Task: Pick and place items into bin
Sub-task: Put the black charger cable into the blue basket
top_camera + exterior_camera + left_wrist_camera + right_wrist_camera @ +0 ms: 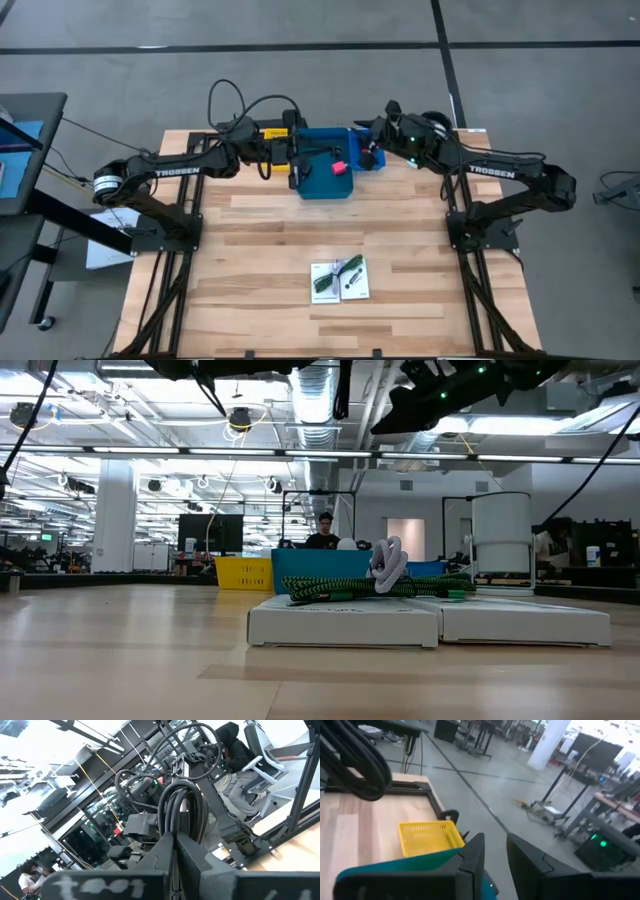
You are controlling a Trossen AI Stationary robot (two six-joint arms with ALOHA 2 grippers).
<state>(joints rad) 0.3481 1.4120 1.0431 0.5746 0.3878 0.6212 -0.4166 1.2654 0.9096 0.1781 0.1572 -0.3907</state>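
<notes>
I can't make out print on the boxes (340, 281); the left gripper (292, 152) fingertips are hidden.

Blue bin (326, 180): far centre of bench, open-topped; pink-red block (339, 167) inside. White flat boxes: two side by side, near centre. Green stringy piece (335, 276): lying across boxes.

Even, bright overhead light falls on the counter (270, 240) in the high view, with only soft, short shadows under the arms. In the low view, ceiling strip lights (250, 452) glare across the upper frame (the near wood is blurred). The left wrist view is washed out at upper left; the right wrist view looks soft, possibly motion blur, with glare at upper right.
</notes>
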